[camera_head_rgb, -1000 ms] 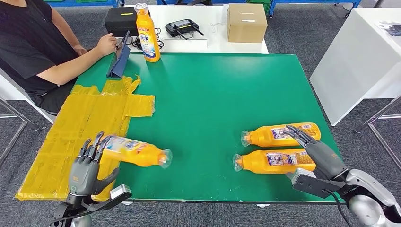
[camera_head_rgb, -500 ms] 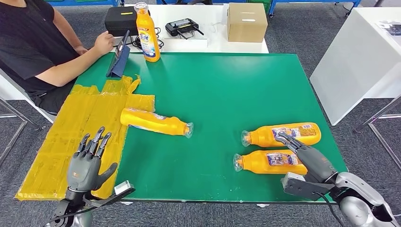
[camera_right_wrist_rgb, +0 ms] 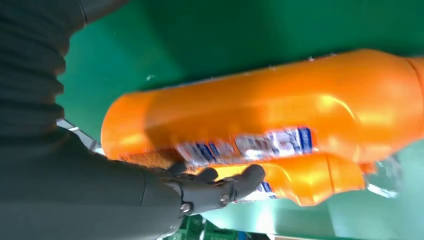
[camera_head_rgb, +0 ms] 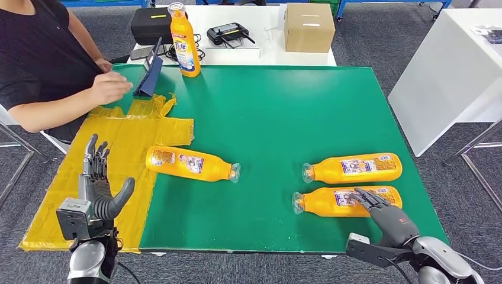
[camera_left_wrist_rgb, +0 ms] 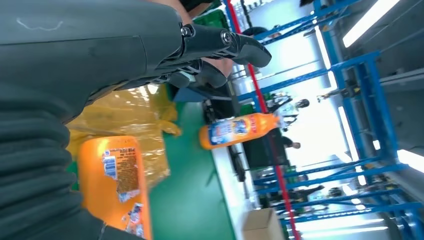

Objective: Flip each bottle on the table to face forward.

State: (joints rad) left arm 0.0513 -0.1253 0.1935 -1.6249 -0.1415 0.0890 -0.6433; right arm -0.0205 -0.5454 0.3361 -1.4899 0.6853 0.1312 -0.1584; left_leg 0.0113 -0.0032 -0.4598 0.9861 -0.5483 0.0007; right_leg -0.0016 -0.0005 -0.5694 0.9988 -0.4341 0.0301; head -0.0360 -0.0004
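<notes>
Bottles first: I've got three lying flat on the green counter [camera_head_rgb: 284, 106] and one standing [camera_head_rgb: 184, 41] at the far edge. The left bottle [camera_head_rgb: 192, 164] lies half on the yellow plastic sheet [camera_head_rgb: 106, 160], back label up, so I'd call that one not done. The two on the right lie side by side, the far one [camera_head_rgb: 352, 168] and the near one [camera_head_rgb: 343, 201], both with small-print labels showing. My guess is nothing counts as finished yet, though label fronts are hard to read from the head view.

My left robot hand [camera_head_rgb: 95, 183] is raised off the counter's near-left corner, fingers spread, holding nothing. My right robot hand [camera_head_rgb: 388, 216] has its fingertips [camera_right_wrist_rgb: 250, 175] resting on the near right bottle, not wrapped around it.

A person sits at the far left with a hand [camera_head_rgb: 109, 87] over the sheet. Behind the counter there's a white table with a cardboard box [camera_head_rgb: 309, 26], a black case [camera_head_rgb: 151, 23] and a controller [camera_head_rgb: 231, 34]. Grey floor.
</notes>
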